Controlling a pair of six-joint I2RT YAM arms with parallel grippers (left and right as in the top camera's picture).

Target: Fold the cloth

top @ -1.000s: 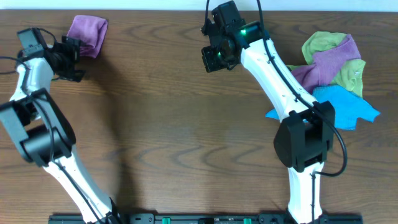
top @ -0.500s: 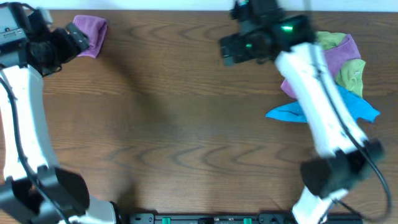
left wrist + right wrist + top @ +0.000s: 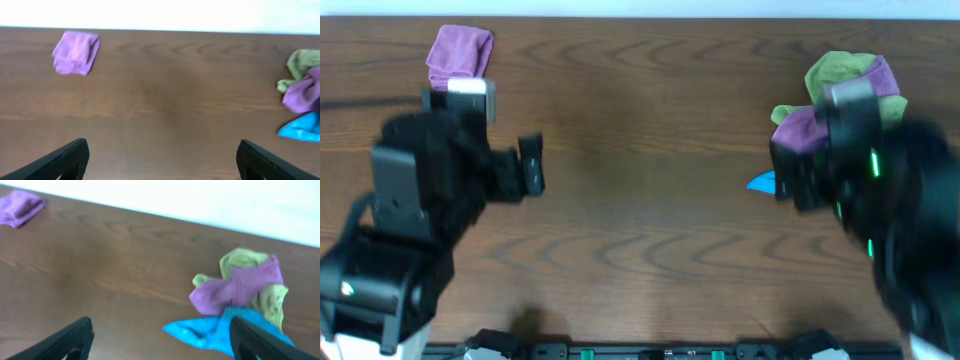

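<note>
The cloth (image 3: 460,55) is a small lilac bundle, folded over on itself, lying at the far left of the table; it also shows in the left wrist view (image 3: 76,52) and the right wrist view (image 3: 20,207). My left gripper (image 3: 162,162) is open with only bare wood between its fingers, well short of the cloth. In the overhead view it (image 3: 530,165) is blurred and close to the camera. My right gripper (image 3: 160,340) is open too, holding nothing, and hangs above the front of the cloth pile; from overhead it (image 3: 790,175) is a blur.
A pile of cloths lies at the far right: a lime-green one (image 3: 840,75), a purple one (image 3: 800,128) bunched with it, and a bright blue one (image 3: 210,330) in front. The wooden table (image 3: 650,150) ends at a white back edge.
Both arms have pulled back from the far side of the table toward the near side and risen toward the camera. The left gripper has left the cloth. The right gripper has opened.
</note>
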